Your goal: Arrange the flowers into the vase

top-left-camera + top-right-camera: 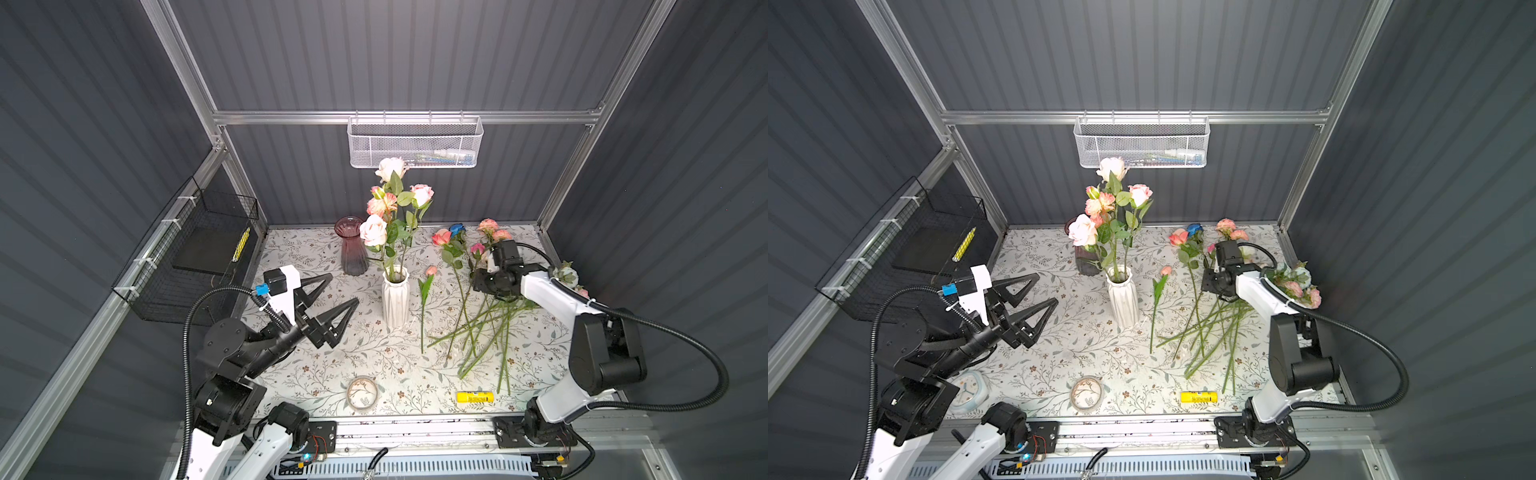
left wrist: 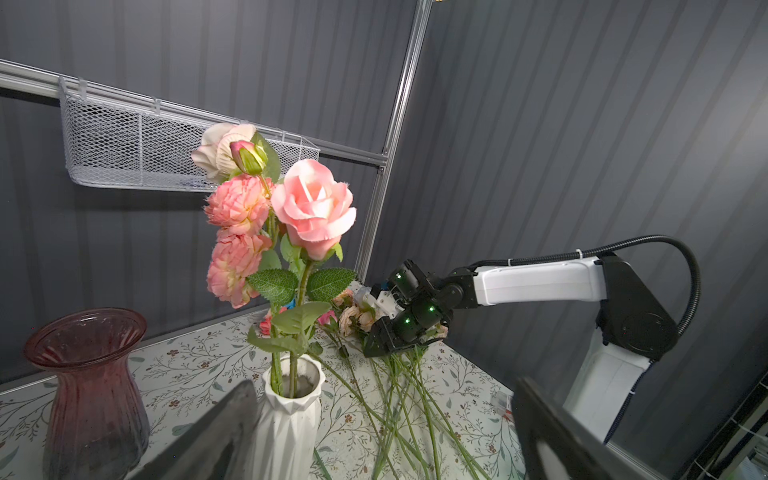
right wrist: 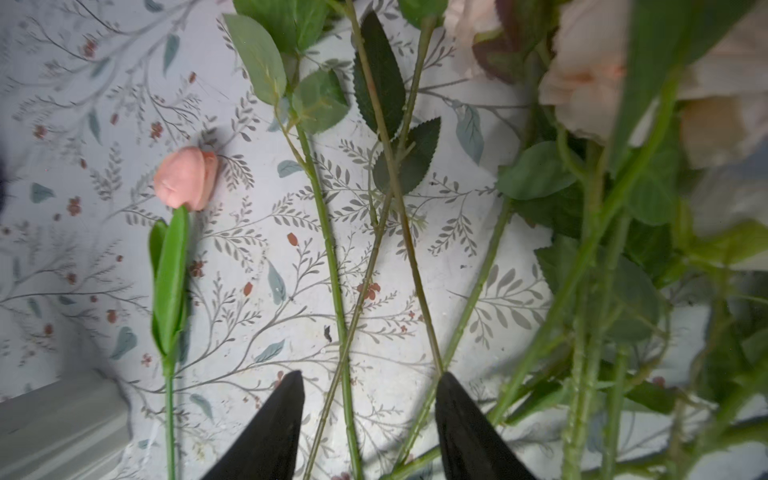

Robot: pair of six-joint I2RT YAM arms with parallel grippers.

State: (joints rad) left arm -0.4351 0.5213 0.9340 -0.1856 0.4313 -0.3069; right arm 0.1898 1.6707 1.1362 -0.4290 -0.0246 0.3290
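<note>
— Right claw (image 3: 372, 376): standing parted, gripping nothing, pointing down at the counter (image 3: 83, 83), straddling two thin crossing stems (image 3: 334, 291) between its fingers (image 3: 274, 432).
— Touching those stems?
— Not showing clearly in the wrist view. Hanging low over the loose flowers (image 1: 503, 309), though, lying in a fanned heap on the counter to the right of the white vase (image 1: 395, 301).
— And the left claw (image 1: 343, 287)?
— Spreading wide, holding nothing, hovering left of the white vase, apart from it, aiming its tips toward it.
— And inside that vase?
— Holding several pink and cream blooms (image 1: 392, 203) upright, stems reaching down through the neck. Lying alone between vase and heap: one pink tulip (image 1: 431, 271), flat on the counter.
— Red glass vase (image 1: 352, 245)?
— Standing behind and left of the white one, apart from it, near the back edge of the counter.
</note>
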